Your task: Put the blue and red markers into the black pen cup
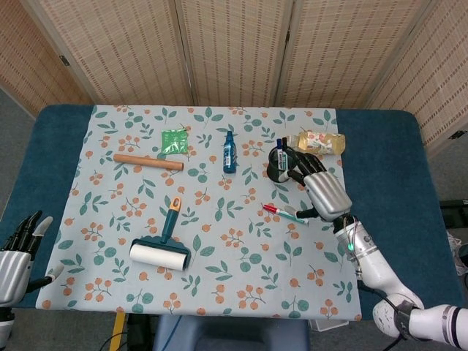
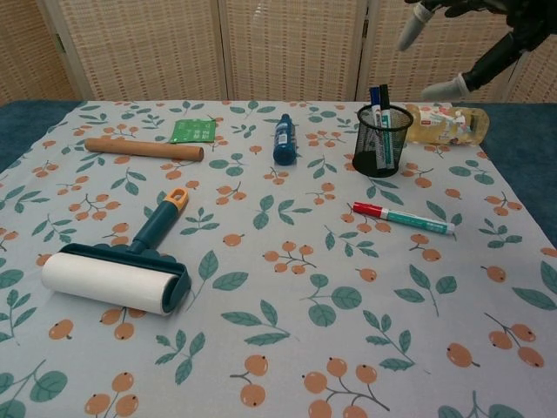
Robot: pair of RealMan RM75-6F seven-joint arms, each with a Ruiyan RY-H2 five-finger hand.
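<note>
Now the blue marker (image 2: 374, 94) stands in the black pen cup (image 2: 381, 141). The red marker (image 2: 403, 219) lies flat on the worktop, at about 5 o'clock from the cup. The right hand (image 1: 322, 191) hangs above with fingers spread, holding nothing. It should probably come down slowly and pinch the marker's middle.

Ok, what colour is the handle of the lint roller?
The lint roller has a dark teal handle with an orange tip; the chest view shows it best.
</note>
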